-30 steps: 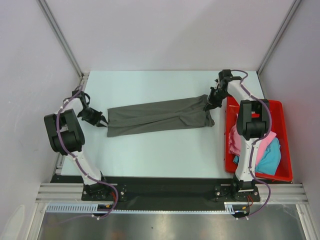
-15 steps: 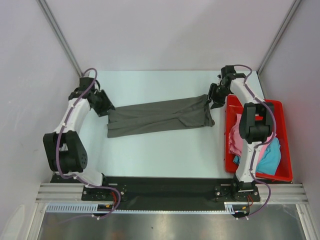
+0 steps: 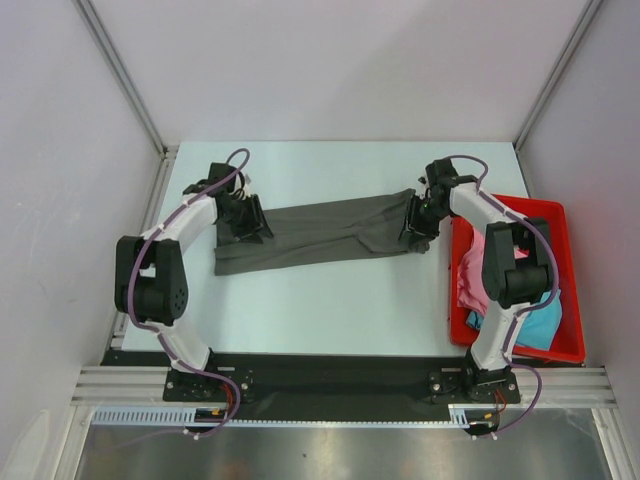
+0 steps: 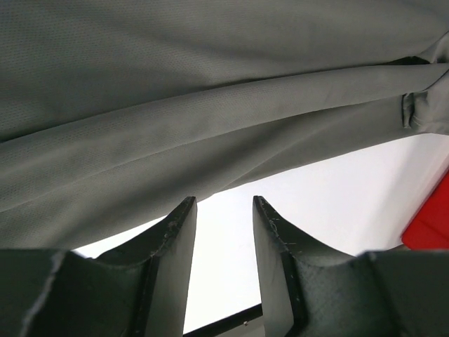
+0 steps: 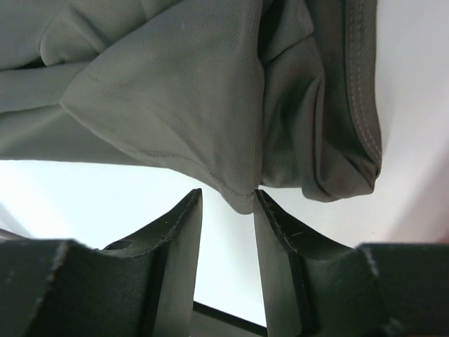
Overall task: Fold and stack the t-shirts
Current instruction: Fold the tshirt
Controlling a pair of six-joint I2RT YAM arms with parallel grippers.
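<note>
The dark charcoal-grey t-shirt (image 3: 320,232) lies folded into a long strip across the middle of the table; it also fills the left wrist view (image 4: 175,105) and the right wrist view (image 5: 196,91). My left gripper (image 3: 250,226) is over its left end, open and empty (image 4: 224,203), with bare table between the fingers. My right gripper (image 3: 416,226) is over its right end, open (image 5: 228,196), a corner of the cloth just at the tip of one finger. The pink t-shirt (image 3: 468,280) and the turquoise-blue t-shirt (image 3: 540,315) lie bunched in the red tray.
The red tray (image 3: 560,215) stands at the table's right edge, close beside the right arm. White walls with metal posts close in the back and sides. A black strip runs along the near edge of the table.
My left gripper has turned and moved right over the shirt's left end. My right gripper has moved a little toward the table's near edge, still over the shirt's right end.
</note>
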